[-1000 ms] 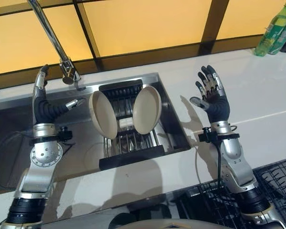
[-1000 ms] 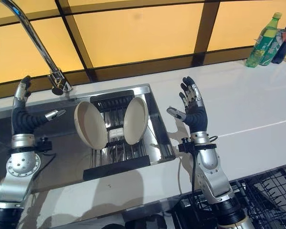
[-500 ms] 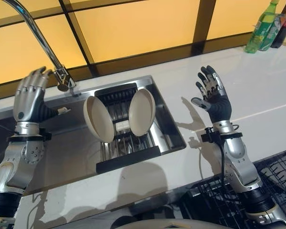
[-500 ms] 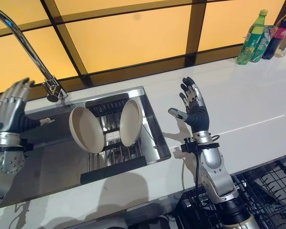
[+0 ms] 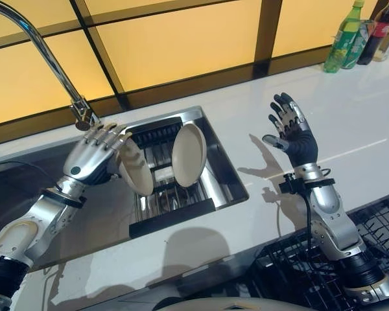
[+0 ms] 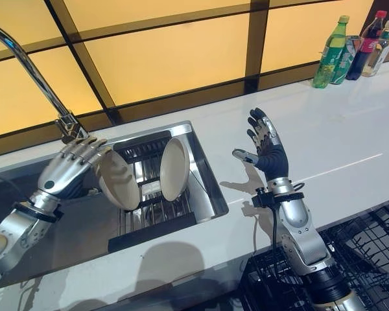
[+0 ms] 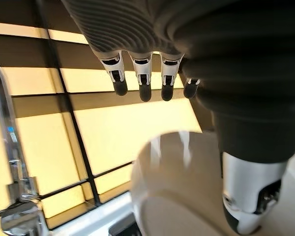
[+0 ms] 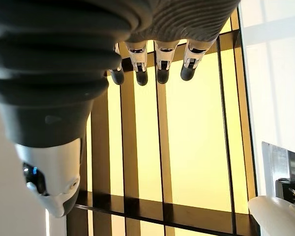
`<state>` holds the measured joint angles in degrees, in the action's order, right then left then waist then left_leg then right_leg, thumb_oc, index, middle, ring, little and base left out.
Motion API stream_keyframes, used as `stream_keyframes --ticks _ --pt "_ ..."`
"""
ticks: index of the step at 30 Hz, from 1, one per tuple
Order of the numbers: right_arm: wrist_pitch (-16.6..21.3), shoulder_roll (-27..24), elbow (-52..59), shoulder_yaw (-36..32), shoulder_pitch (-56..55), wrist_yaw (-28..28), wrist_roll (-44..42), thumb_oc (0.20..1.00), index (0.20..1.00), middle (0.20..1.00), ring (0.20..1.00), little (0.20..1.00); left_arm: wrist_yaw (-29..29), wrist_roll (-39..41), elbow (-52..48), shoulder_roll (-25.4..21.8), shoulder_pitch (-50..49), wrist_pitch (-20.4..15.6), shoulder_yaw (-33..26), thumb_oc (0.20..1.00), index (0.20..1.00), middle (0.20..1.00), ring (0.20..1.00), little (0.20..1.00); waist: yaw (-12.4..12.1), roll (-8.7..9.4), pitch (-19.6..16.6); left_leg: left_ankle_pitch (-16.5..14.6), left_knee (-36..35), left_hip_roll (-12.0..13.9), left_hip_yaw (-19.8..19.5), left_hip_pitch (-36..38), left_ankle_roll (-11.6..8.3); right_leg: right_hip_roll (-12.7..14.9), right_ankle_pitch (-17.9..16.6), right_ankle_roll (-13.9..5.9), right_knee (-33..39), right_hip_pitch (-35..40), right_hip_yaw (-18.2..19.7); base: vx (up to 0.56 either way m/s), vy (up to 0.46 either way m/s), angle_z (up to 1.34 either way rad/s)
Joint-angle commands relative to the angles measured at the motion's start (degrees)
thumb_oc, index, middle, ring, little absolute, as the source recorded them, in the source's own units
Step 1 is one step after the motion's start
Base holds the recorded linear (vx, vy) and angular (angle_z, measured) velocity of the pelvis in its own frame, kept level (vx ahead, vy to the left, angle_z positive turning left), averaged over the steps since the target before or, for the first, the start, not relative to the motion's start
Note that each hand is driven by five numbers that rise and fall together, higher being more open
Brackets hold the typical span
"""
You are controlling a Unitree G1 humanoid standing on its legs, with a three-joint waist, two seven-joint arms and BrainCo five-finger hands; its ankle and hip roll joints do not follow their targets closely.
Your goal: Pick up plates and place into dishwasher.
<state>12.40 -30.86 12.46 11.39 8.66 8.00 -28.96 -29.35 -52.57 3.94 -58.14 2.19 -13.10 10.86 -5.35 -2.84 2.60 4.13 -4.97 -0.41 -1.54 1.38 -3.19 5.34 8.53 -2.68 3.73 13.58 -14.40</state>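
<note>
1. Since the earlier frames, the left hand (image 5: 91,161) has swung from beside the tall curved chrome tap (image 5: 82,111) across to the left cream round plate (image 5: 137,170), at centre left of the eye views. Its fingers are spread over the plate's upper rim, the thumb apart, nothing clasped yet; whether they touch the rim I cannot tell.
2. That reads as the start of the first pick-up. No plate has left the rack.
3. Both plates stand on edge in the dark slatted dish rack (image 5: 172,214) inside the stainless steel sink (image 5: 236,191), the left one leaning left, the right cream round plate (image 5: 188,154) nearly upright just beside it.
4. Over the white countertop (image 5: 369,129), at centre right, the right hand (image 5: 295,139) is raised with fingers fanned wide, idle and holding nothing.
5. At lower right lies the black wire dishwasher basket (image 5: 376,240), well apart from the sink; the plate must travel across the counter to it.
6. Close by the reaching hand, the tap may get in the way of lifting; the neighbouring plate could be knocked.
7. At upper right, green and clear plastic bottles (image 6: 329,44) stand far from the work.
</note>
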Motion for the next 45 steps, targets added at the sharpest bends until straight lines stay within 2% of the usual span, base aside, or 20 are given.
stream_keyframes --ticks 1,5,9,16,17,18,19,20,21,36,45 --pt "2.4 -3.7 0.4 1.0 1.9 -0.6 -2.3 1.000 1.000 1.000 1.000 1.000 -2.7 -2.9 2.8 -4.2 4.1 0.3 0.6 1.000 1.000 1.000 1.000 1.000 0.3 -0.16 -3.2 -5.5 1.0 2.0 3.0 1.4 -0.57 3.0 -5.3 -3.50 -2.5 -8.9 2.4 0.03 0.046 -0.01" --pt "2.4 -4.0 0.4 1.3 1.7 -0.5 -2.4 1.000 1.000 1.000 1.000 1.000 -3.2 -4.3 3.4 -4.5 4.5 0.2 1.9 1.000 1.000 1.000 1.000 1.000 0.5 -0.15 -3.3 -5.6 0.9 1.8 3.2 1.5 -0.36 3.1 -5.4 -3.67 -2.3 -8.9 2.6 0.03 0.040 -0.03" --pt "2.1 -4.4 0.7 1.5 1.4 -0.4 -2.5 1.000 1.000 1.000 1.000 1.000 -1.0 -6.5 2.6 -5.0 4.4 -0.4 3.1 1.000 1.000 1.000 1.000 1.000 0.7 -0.28 -3.1 -5.7 0.9 1.8 3.5 1.5 -0.16 3.3 -5.6 -3.90 -2.4 -9.1 2.7 0.03 0.042 -0.04" --pt "1.4 -4.9 -0.1 1.9 2.2 -0.4 -2.7 1.000 1.000 1.000 1.000 1.000 4.7 -7.5 4.2 -5.2 5.1 1.2 6.3 1.000 1.000 1.000 1.000 1.000 1.1 -0.54 -2.5 -5.8 0.9 1.3 3.5 1.8 0.22 3.8 -5.8 -4.34 -2.6 -9.2 3.1 0.03 0.046 -0.04" --pt "1.5 -4.9 0.0 1.8 2.0 -0.4 -2.7 1.000 1.000 1.000 1.000 1.000 5.3 -7.6 3.9 -5.3 4.9 1.3 6.2 0.928 0.928 0.928 0.928 0.928 1.0 -0.54 -2.5 -5.9 0.8 1.3 3.5 1.9 0.29 3.9 -5.9 -4.42 -2.5 -9.1 3.0 0.00 0.000 0.00" --pt "1.6 -4.8 0.0 1.8 1.8 -0.5 -2.6 1.000 1.000 1.000 1.000 1.000 5.7 -8.0 3.7 -5.3 4.8 1.3 6.1 0.799 0.799 0.799 0.799 0.799 1.0 -0.53 -2.6 -5.9 0.8 1.3 3.5 1.9 0.32 3.9 -5.9 -4.47 -2.4 -9.1 3.0 0.00 0.000 0.00" --pt "1.8 -4.7 0.0 1.6 1.5 -0.7 -2.6 1.000 1.000 1.000 1.000 1.000 5.9 -9.1 3.5 -5.5 4.4 1.2 5.8 0.504 0.504 0.504 0.504 0.504 1.0 -0.50 -2.5 -5.9 0.8 1.3 3.6 1.9 0.36 4.0 -6.0 -4.59 -2.4 -9.1 3.0 0.00 0.000 0.00" --pt "1.8 -4.7 0.1 1.6 1.3 -0.8 -2.6 1.000 1.000 1.000 1.000 1.000 5.9 -9.2 3.4 -5.5 4.2 1.1 5.6 0.385 0.385 0.385 0.385 0.385 1.0 -0.48 -2.5 -5.9 0.8 1.3 3.6 2.0 0.37 4.0 -6.0 -4.65 -2.4 -9.1 3.0 0.00 0.000 0.00" --pt "1.8 -4.7 0.2 1.4 1.1 -1.0 -2.7 1.000 1.000 1.000 1.000 1.000 5.8 -9.5 3.4 -5.7 3.9 0.7 5.2 0.200 0.200 0.200 0.200 0.200 1.0 -0.44 -2.5 -6.0 0.8 1.3 3.7 2.0 0.42 4.1 -6.0 -4.72 -2.4 -9.1 3.0 0.02 0.010 -0.03" --pt "2.3 -5.2 0.9 0.8 -0.1 -0.5 -3.6 1.000 1.000 1.000 1.000 1.000 7.4 -11.4 1.9 -9.0 3.2 -2.7 2.2 0.200 0.200 0.200 0.200 0.200 0.3 -0.30 -2.8 -6.2 0.9 1.2 3.5 2.2 0.87 4.3 -6.0 -5.02 -2.6 -9.0 2.4 0.00 0.000 0.00" --pt "2.5 -5.3 1.2 0.6 -0.4 0.4 -3.8 1.000 1.000 1.000 1.000 1.000 8.2 -10.4 0.5 -10.9 2.3 -3.0 -1.2 0.200 0.200 0.200 0.200 0.200 -0.6 -0.22 -3.1 -6.0 1.0 1.3 2.7 1.8 0.63 4.2 -6.1 -4.89 -2.4 -8.8 1.4 -0.01 -0.022 0.00"
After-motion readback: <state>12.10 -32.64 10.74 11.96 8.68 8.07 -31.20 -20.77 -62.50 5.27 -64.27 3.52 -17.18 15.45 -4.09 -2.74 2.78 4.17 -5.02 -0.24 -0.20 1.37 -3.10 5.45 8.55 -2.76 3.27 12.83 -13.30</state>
